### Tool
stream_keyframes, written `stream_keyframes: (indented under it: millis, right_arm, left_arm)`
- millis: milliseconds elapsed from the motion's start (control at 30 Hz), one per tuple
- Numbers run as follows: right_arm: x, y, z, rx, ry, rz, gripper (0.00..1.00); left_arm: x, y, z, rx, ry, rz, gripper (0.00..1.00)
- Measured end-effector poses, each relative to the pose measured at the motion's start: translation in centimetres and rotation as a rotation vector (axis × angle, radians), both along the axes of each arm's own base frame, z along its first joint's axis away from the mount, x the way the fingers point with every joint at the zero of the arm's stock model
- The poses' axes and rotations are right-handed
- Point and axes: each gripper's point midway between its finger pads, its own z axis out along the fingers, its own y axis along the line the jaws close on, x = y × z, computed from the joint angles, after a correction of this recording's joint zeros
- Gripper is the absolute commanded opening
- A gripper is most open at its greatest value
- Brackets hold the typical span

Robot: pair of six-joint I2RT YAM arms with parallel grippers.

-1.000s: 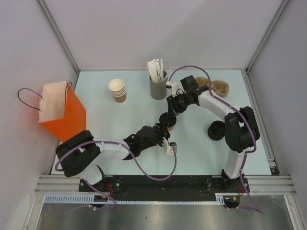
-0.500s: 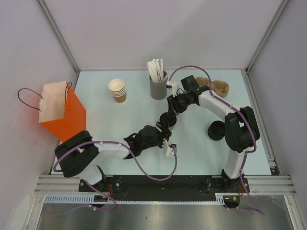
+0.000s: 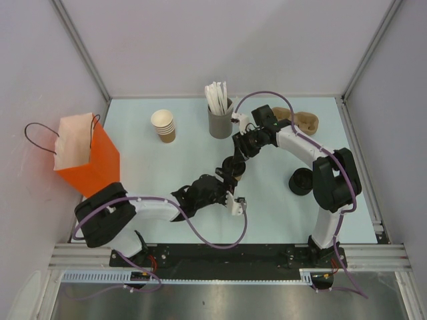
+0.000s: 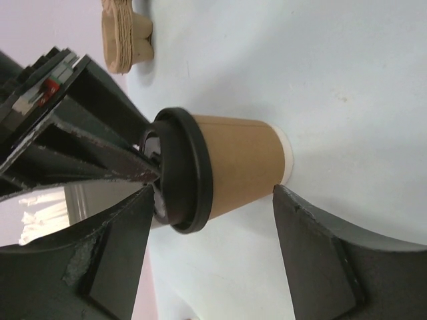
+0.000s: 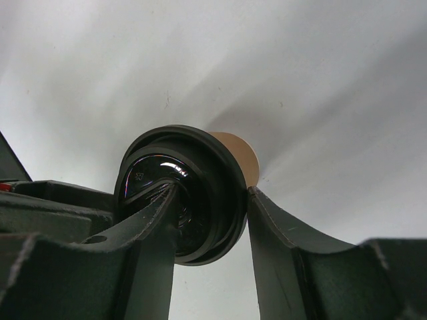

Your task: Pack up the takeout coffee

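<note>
Left wrist view: I see the takeout coffee (image 4: 243, 167) at the centre of the frame. It stands on the pale table (image 4: 347, 73) with a black lid (image 4: 190, 170) already on it. So the closing looks done to me, while the packing itself is not yet done. My left gripper (image 4: 213, 193) is spread wide, with one finger on each side of the coffee, and neither finger touches it. The right gripper (image 4: 152, 170) shows at the left of the frame, with its tips at the top of the lid.

Right wrist view: the right gripper hangs over the lid. One finger lies across the top of the lid and the other is against its rim at the right. The jaws are apart, but I cannot tell whether they pinch the lid.

Top external view: both arms reach to the middle of the frame and meet at the coffee. The right arm bends in an arc from the lower right. The orange bag (image 3: 93, 157) stands at the left edge, well apart from the coffee. I judge that lifting the coffee and carrying it there is what remains.
</note>
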Motion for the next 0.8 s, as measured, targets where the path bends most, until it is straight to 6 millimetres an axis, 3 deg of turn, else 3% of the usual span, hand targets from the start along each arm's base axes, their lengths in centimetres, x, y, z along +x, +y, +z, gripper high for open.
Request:
stream_keyframes:
  millis: [200,433,567,800]
  right_arm:
    - [0.0,0.0,0.0,0.0,0.0,0.0,0.46]
    - [0.0,0.0,0.0,0.001,-0.001,0.001,0.47]
    - [0.0,0.0,0.0,0.004,-0.003,0.007,0.47]
    - [0.0,0.0,0.1,0.011,-0.012,0.028,0.47]
  left_arm:
    - [0.3,0.6,2.2,-0.038,-0.008,0.053,0.79]
    - [0.9,0.3,6.6,-0.076,-0.005,0.096,0.81]
    - [2.0,0.3,10.3,-0.077,0.047,0.141,0.81]
    - [4.9,4.2,16.9,-0.114,0.164,0.291,0.9]
